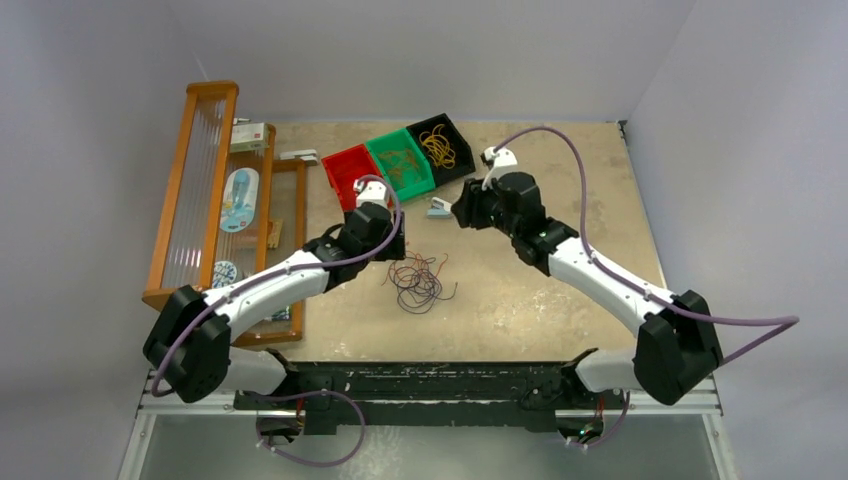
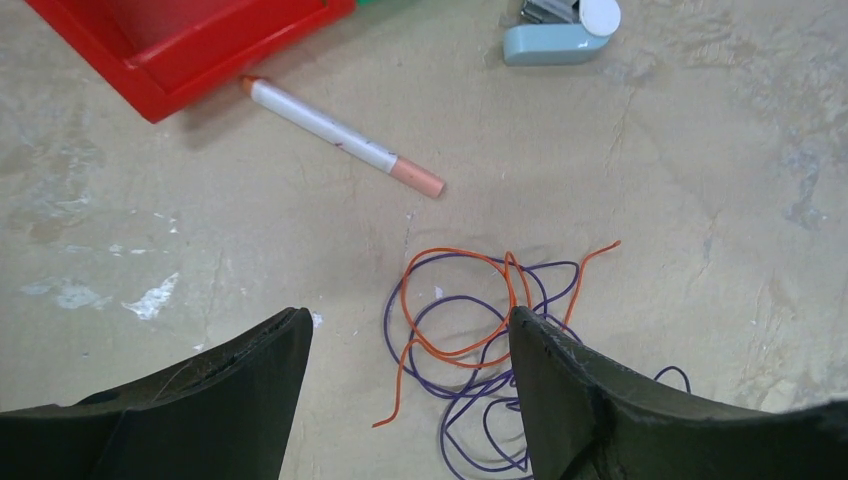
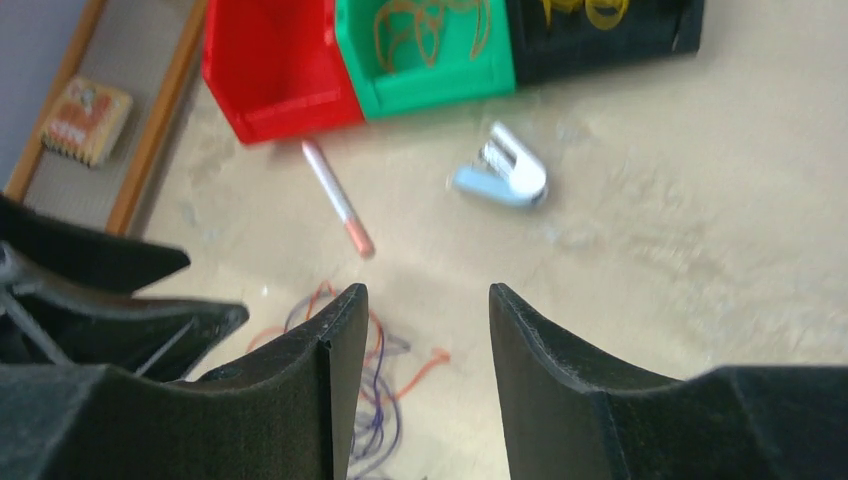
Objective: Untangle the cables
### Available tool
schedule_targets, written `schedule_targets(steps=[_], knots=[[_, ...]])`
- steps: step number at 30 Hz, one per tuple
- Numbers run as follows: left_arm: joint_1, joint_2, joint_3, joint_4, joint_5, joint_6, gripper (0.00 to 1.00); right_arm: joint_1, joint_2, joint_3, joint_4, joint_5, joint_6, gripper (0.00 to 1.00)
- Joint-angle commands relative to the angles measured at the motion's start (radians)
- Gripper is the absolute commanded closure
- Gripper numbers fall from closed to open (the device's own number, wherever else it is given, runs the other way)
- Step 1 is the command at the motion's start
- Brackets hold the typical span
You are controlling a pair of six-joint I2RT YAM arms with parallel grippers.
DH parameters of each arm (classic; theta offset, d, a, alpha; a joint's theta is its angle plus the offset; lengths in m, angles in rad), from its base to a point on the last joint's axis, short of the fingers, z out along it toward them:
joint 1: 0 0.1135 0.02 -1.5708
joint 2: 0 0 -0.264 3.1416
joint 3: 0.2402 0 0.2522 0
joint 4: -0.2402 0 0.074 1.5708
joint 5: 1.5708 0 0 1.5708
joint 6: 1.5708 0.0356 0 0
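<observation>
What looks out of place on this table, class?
A pen lies loose just outside the red bin, with a stapler stray nearby. The orange and purple cables lie in one tangled heap.

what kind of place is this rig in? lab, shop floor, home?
Most likely a robotics lab test cell: plain grey walls box in a worn table, a left arm and right arm are bolted at its near edge, with sorting bins and tangled wires as props.
</observation>
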Motion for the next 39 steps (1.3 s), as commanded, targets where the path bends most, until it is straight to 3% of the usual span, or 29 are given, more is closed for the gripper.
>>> schedule_targets(steps=[1,5,20,28,39], knots=[[-0.01,0.047,0.015,0.091,0.057,0.026,0.29,-0.001,-0.013,-0.068,-0.082,-0.121,0.096,0.49],[-0.019,0.1,0.011,0.113,0.089,0.036,0.29,-0.001,0.047,-0.075,-0.137,-0.159,0.086,0.47],[-0.091,0.184,-0.011,0.168,0.098,0.035,0.3,0.002,0.258,-0.136,0.071,-0.261,0.092,0.45],[-0.096,0.206,-0.009,0.172,0.091,0.037,0.3,0.001,0.325,-0.129,0.123,-0.205,0.102,0.5],[-0.098,0.217,-0.013,0.171,0.073,0.045,0.3,0.003,0.397,-0.13,0.173,-0.23,0.112,0.67]])
